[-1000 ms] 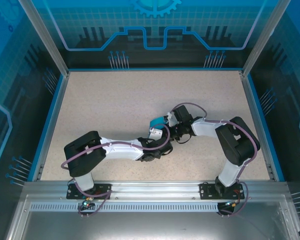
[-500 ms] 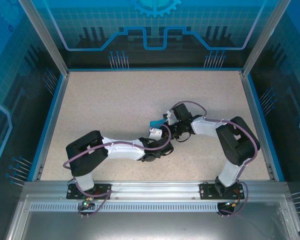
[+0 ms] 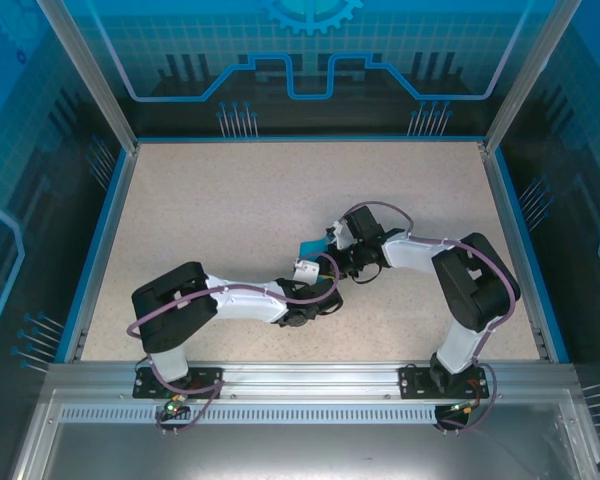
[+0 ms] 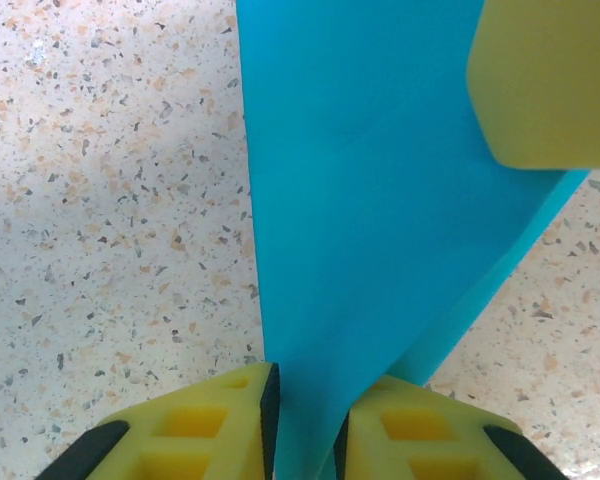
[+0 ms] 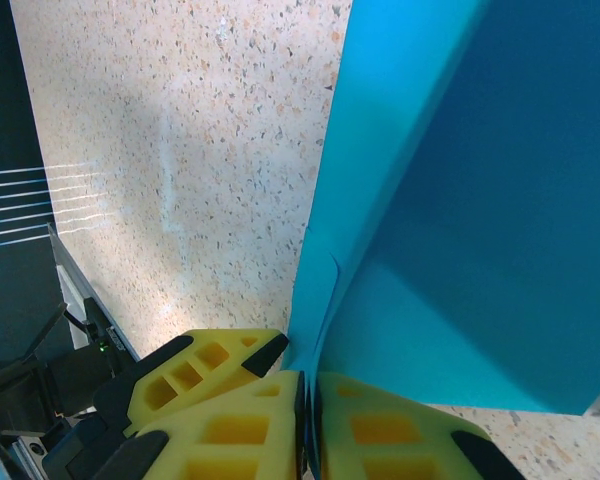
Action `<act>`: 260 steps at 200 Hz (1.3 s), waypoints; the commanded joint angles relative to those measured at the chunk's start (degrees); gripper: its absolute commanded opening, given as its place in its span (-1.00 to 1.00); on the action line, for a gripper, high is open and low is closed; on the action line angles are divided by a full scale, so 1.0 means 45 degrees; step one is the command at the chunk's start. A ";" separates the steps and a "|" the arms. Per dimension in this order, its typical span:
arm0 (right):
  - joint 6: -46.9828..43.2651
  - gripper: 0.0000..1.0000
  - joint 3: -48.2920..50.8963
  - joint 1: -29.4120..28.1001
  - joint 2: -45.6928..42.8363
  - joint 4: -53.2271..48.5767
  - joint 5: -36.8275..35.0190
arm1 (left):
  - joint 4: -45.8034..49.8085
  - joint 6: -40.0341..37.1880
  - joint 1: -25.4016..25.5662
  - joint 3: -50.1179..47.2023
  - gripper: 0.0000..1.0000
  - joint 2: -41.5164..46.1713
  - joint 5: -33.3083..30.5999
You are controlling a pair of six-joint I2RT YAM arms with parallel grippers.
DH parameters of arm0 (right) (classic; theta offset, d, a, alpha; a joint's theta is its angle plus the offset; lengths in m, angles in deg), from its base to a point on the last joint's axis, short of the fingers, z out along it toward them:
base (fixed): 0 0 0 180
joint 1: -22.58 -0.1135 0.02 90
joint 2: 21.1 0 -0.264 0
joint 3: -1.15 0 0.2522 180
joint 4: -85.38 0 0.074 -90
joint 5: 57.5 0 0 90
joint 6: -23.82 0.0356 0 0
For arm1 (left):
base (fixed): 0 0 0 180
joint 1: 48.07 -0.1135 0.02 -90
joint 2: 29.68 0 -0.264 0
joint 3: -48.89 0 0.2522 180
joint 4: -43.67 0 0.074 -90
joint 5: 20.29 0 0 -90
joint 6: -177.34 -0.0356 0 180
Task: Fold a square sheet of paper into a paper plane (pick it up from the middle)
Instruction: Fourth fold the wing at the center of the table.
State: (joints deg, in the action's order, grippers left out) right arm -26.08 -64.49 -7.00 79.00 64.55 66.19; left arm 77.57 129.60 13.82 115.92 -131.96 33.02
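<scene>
The square sheet of paper [image 3: 307, 247], folded and bright cyan-blue, is held just above the table's middle between both grippers. My left gripper [image 3: 313, 262] reaches it from below and my right gripper [image 3: 330, 245] from the right. In the left wrist view the paper [image 4: 380, 200] tapers down into my left gripper [image 4: 305, 420], whose yellow jaws stand part open around its narrow end; a finger [image 4: 550, 80] of the right gripper sits on the sheet's upper right. In the right wrist view my right gripper [image 5: 310, 420] is shut tight on the layered edge of the paper [image 5: 480, 250], with a left finger [image 5: 205, 365] just beside it.
A speckled beige table [image 3: 230, 200] lies under the arms, bordered by a blue rim [image 3: 100, 250] and metal posts. The right arm's elbow [image 3: 475, 280] stands to the right and the left arm's elbow [image 3: 170, 305] at the near left.
The left gripper has shifted slightly left and away from the right one. Less of the blue sheet shows from above than a second ago.
</scene>
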 commanded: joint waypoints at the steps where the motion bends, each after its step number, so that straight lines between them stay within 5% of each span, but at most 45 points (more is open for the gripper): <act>1: 0.0008 -0.75 -0.0366 -0.0009 0.0137 -0.0362 0.0276 | 0.0017 0.0453 0.0095 -0.0257 -0.52 0.0376 -0.0122; 95: -0.0102 -0.76 -0.0444 -0.0008 0.0196 -0.0490 0.0272 | -0.0056 0.0310 0.0095 0.0036 -0.47 0.0789 0.0077; 187: -0.0121 -0.74 -0.0505 -0.0019 0.0093 -0.0595 0.0227 | 0.0188 0.0704 0.0058 -0.0008 -0.73 0.0524 -0.0075; 260: -0.0311 -0.53 -0.0333 0.0257 -0.0873 -0.1003 -0.0046 | -0.2101 -0.0063 -0.0910 -0.1422 -0.88 0.1680 0.2074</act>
State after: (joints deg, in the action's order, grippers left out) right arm -26.41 -65.60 -6.94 78.73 62.34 65.93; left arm 73.33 131.90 11.35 112.67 -128.05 36.82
